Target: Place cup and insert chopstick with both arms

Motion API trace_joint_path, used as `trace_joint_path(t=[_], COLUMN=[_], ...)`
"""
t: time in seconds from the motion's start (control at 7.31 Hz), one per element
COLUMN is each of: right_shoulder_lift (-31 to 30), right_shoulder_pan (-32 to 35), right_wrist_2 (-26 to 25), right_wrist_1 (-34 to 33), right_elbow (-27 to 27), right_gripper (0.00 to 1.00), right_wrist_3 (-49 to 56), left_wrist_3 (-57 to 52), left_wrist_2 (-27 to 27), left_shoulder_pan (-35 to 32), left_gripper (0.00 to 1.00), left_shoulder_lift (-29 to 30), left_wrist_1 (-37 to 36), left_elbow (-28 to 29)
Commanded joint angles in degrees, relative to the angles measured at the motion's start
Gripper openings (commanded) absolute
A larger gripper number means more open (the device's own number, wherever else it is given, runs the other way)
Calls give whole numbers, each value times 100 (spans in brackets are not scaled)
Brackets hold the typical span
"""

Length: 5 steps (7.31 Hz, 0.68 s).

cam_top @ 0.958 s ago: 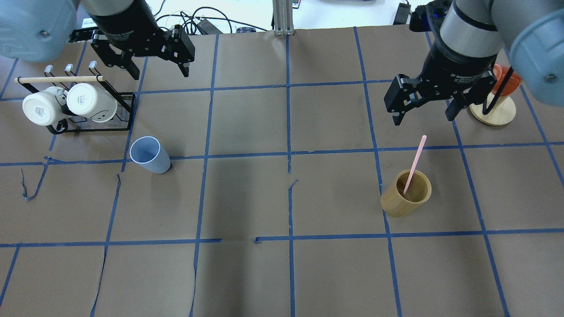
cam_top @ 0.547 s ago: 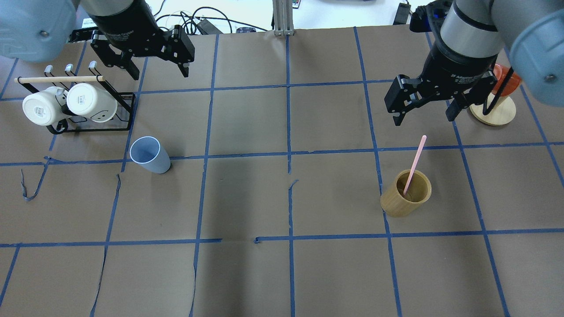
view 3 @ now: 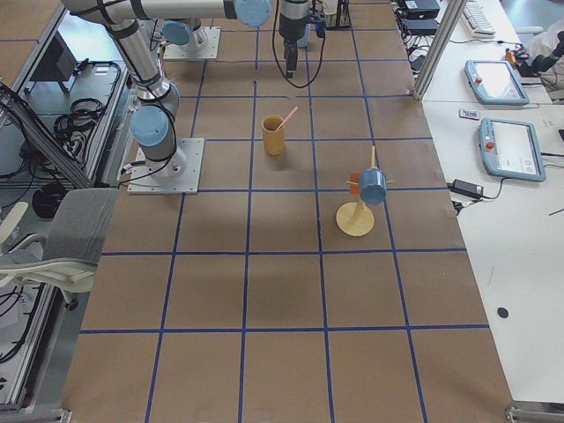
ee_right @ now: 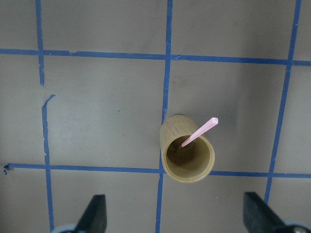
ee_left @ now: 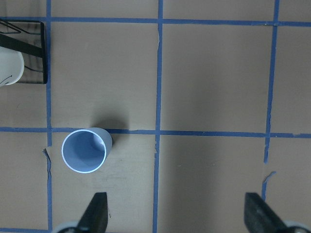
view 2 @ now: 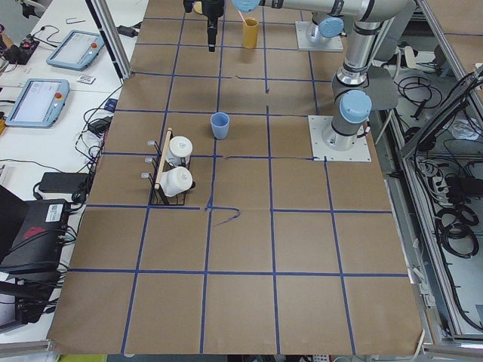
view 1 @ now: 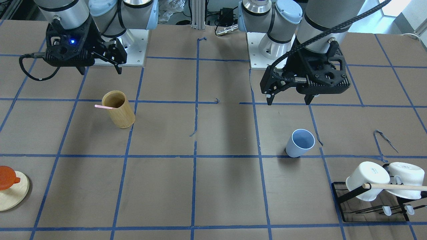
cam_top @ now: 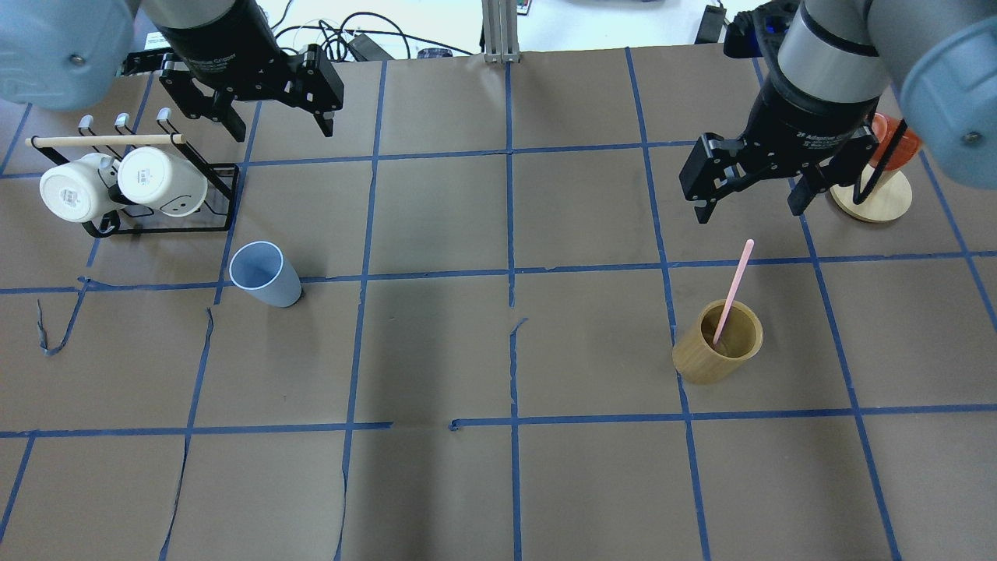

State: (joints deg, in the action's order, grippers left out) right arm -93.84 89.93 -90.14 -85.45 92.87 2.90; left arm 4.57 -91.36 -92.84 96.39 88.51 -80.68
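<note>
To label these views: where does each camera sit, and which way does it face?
Front: across the table, facing the robot; left tool on its right.
Overhead: behind the robot, looking forward and down; right tool on its right.
Left side: table's left end; left arm near.
Right side: table's right end; right arm near.
Left wrist: straight down on the blue cup; fingers at bottom.
Right wrist: straight down on the wooden cup; fingers at bottom.
Shared: front and overhead show both cups.
</note>
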Motion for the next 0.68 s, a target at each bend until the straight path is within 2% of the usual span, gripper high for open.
trace_joint_path(t=[0.0,0.55], right_shoulder_lift=[6,6], right_shoulder_pan=[-2,-2], right_wrist_2=[-3,-12], right_wrist_1=[20,55], right_elbow=[3,12], right_gripper=[100,100], right_wrist_3=[0,0], left_wrist_3=[0,0], left_wrist_2=[-5,-5], left_shoulder_pan=[2,2], left_gripper=[100,100], left_shoulder_lift=[-6,-6], left_wrist_1=[0,0], left_elbow=[0,-9])
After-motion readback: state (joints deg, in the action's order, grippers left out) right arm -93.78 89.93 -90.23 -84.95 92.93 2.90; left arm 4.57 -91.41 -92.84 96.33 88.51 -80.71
